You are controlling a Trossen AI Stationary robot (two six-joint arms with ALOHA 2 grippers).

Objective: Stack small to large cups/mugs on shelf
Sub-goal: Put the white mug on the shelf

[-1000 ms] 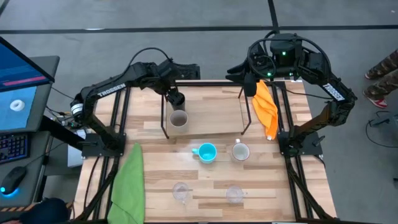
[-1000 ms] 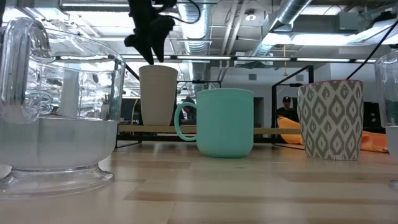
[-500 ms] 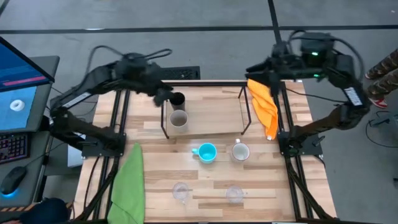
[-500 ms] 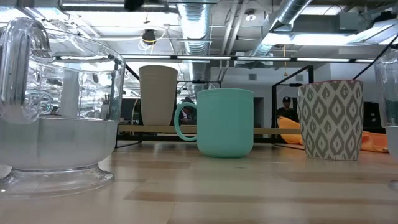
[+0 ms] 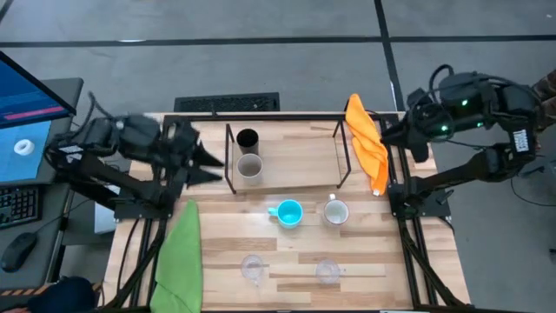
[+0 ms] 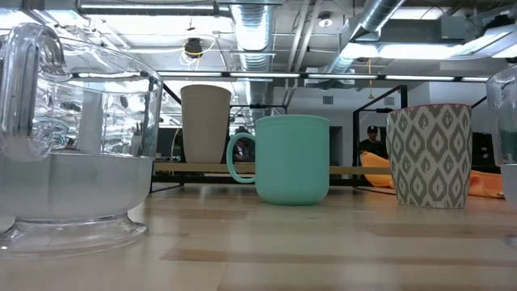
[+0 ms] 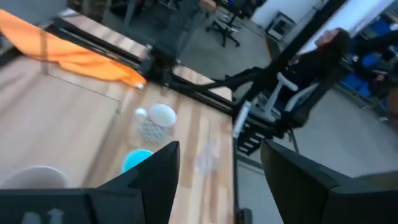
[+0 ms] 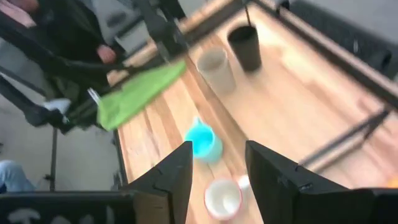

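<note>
A black cup (image 5: 247, 139) and a grey-beige cup (image 5: 249, 167) stand upright on the light-wood shelf (image 5: 295, 161), at its left end. The blue mug (image 5: 287, 212) and the white patterned mug (image 5: 335, 210) stand on the table in front of the shelf. Two clear glasses (image 5: 253, 268) (image 5: 327, 271) stand near the table's near edge. My left gripper (image 5: 208, 165) is open and empty, left of the shelf over the table's left edge. My right gripper (image 5: 393, 135) is open and empty, over the table's right edge beside the orange cloth.
A green cloth (image 5: 180, 252) lies on the table's left part and an orange cloth (image 5: 369, 148) hangs over the frame at the shelf's right end. Black wire uprights (image 5: 231, 161) stand at both shelf ends. A person sits beyond the table (image 7: 323, 56).
My left gripper has drawn back from above the black cup on the shelf, up and toward the table's left edge. The black cup stays standing behind the grey-beige cup. My right gripper has swung from the table's far edge toward its right edge.
</note>
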